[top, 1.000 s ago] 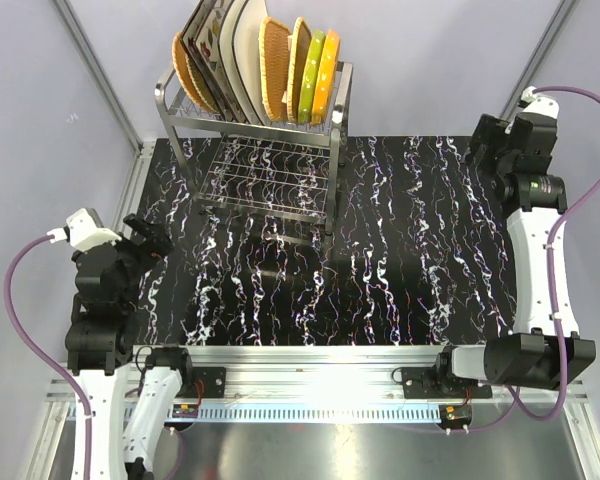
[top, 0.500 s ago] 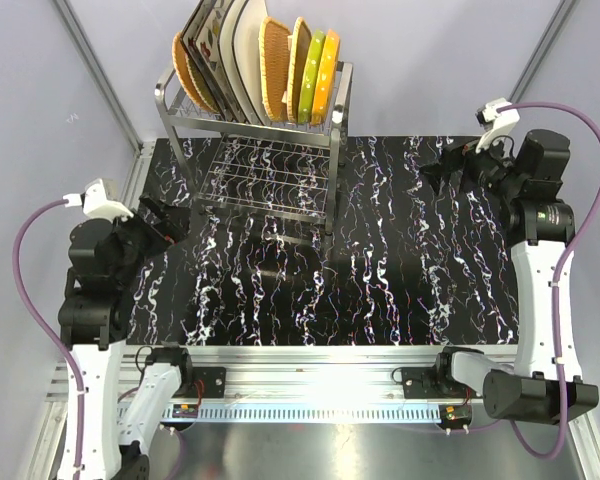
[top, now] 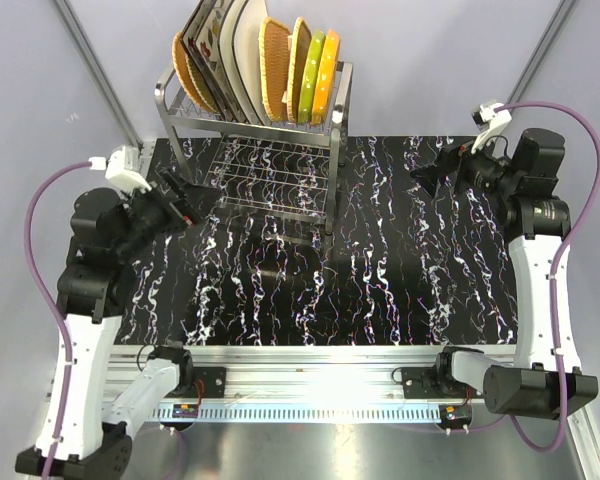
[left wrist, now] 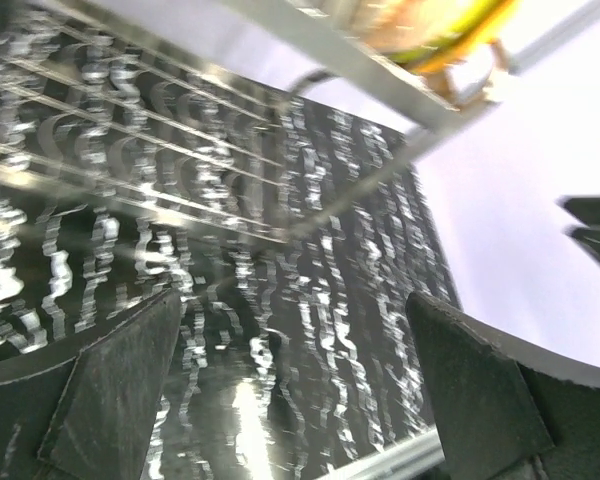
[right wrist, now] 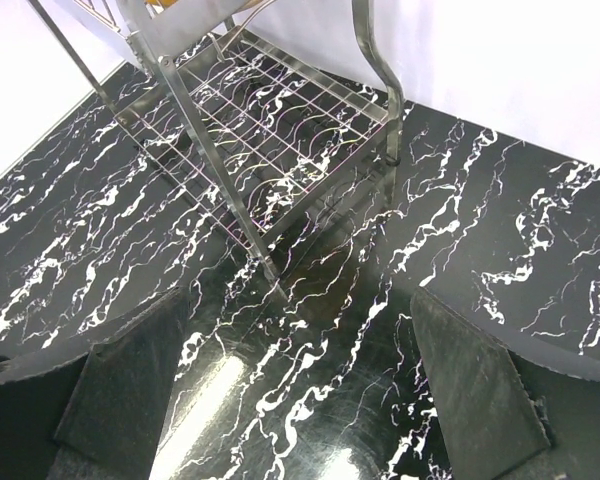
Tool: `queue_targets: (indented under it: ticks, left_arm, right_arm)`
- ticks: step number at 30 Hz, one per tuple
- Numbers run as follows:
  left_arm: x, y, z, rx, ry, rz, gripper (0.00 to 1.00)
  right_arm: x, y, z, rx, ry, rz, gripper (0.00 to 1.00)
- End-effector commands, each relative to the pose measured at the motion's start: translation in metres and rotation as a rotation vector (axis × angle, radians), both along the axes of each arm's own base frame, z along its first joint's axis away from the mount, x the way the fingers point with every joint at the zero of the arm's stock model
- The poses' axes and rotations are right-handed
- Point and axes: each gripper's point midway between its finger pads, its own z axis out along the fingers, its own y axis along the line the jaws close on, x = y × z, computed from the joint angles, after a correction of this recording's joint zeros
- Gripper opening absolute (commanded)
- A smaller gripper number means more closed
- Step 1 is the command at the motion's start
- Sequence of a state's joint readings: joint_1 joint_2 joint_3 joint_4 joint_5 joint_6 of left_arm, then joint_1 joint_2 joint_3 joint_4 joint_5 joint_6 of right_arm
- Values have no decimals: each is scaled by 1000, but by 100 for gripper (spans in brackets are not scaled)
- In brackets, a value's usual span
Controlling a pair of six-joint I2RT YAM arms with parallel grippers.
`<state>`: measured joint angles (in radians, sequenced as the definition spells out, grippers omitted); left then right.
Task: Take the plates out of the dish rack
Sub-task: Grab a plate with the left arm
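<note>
The steel dish rack (top: 248, 125) stands at the back of the table. Its top tier holds upright plates: square cream flowered plates (top: 220, 45), wicker plates (top: 274, 65), and green and orange plates (top: 318, 75). Its lower shelf (top: 265, 180) is bare. My left gripper (top: 185, 200) is open and empty, raised beside the rack's left leg. My right gripper (top: 427, 177) is open and empty, raised to the right of the rack. The left wrist view shows the rack's frame (left wrist: 380, 75) with plate edges (left wrist: 435, 25) above. The right wrist view shows the rack's lower shelf (right wrist: 270, 130).
The black marbled table (top: 380, 260) spreads in front of and to the right of the rack. A grey wall and metal frame posts (top: 95, 70) stand behind. The aluminium rail (top: 310, 365) with the arm bases runs along the near edge.
Both arms have risen from their folded poses. The left gripper moved up and right toward the rack's left side; the right gripper swung left and now points toward the rack.
</note>
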<state>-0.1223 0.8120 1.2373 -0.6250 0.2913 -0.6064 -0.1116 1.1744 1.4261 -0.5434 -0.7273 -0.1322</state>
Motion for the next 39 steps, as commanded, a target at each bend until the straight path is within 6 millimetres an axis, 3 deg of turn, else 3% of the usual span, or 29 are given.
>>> queue_targets:
  ticks: [1,6,7,9,10,11,13,14,16,21,22,24,25,26,27,35,39]
  left_arm:
    - [-1,-23,54,-47,-127,-80,97]
    - [14,-45,76,-78,-127,-118,95]
    - [14,-47,91,-91,-151,-121,94]
    - [26,-58,92,-103,-116,-135,93]
    - [26,-61,107,-113,-143,-142,91]
    - [37,-68,103,-108,-117,-144,91]
    - [37,-79,122,-119,-142,-172,89]
    - [48,-86,118,-114,-123,-173,87]
    - [47,-97,135,-124,-154,-200,86]
    - [74,-120,136,-92,-159,-195,78]
    - [75,-121,146,-92,-185,-195,76]
    - [90,-132,142,-63,-186,-187,73]
    - [91,-133,152,-65,-212,-184,72]
    - [103,-138,146,-50,-203,-171,71]
    - [101,-141,159,-52,-239,-177,69]
    - [137,-169,166,-34,-318,-189,63]
    - [143,-185,182,-77,-367,-244,59]
  right_arm:
    - [2,4,5,30,-10,13,100]
    - [2,5,1,49,8,16,100]
    - [2,6,1,54,12,15,100]
    - [4,5,-1,57,15,14,100]
    - [4,6,-1,60,17,12,100]
    - [5,5,-2,63,21,9,100]
    - [6,4,-3,65,23,1,100]
    - [7,4,-3,66,21,-3,100]
    - [7,3,-5,72,27,-12,100]
    - [8,4,-5,83,27,-17,100]
    - [8,4,-4,84,23,-17,100]
    - [7,4,-4,84,23,-17,100]
    - [7,4,-4,84,23,-17,100]
    - [7,4,-5,84,26,-17,100]
    - [7,4,-4,84,26,-17,100]
    - [9,4,-3,96,27,-18,100]
    - [9,4,-2,94,25,-21,100]
